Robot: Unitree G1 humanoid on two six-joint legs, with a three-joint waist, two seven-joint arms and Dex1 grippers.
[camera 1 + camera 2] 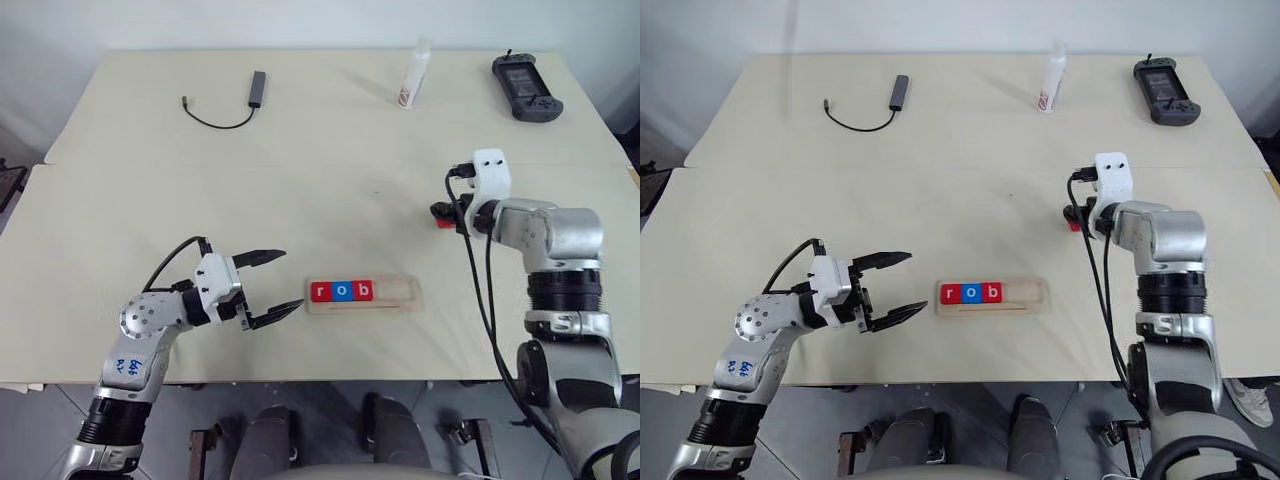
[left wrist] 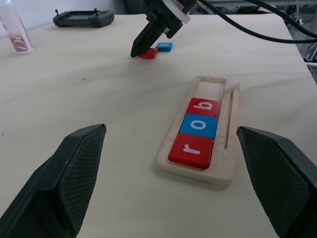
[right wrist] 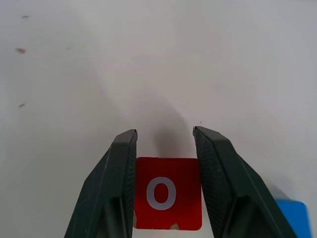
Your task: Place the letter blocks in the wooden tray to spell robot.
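Observation:
The wooden tray [image 1: 401, 292] lies near the table's front edge with three letter blocks at its left end: red r [image 1: 320, 291], blue o [image 1: 342, 291], red b [image 1: 364, 291]. Its right half is bare. Farther back on the right, a red block with a white o [image 3: 167, 193] is held above the table. My right gripper [image 3: 164, 134] points down at it, and both fingers touch its sides. A blue block [image 2: 164, 46] lies near the red one. Left of the tray, my left gripper [image 1: 293, 279] hovers open and holds nothing.
At the back of the table stand a white spray bottle [image 1: 415, 75] and a black handheld controller [image 1: 526, 88]. A dark adapter with a cable [image 1: 240, 103] lies at the back left. A seam [image 1: 250, 165] runs across the table.

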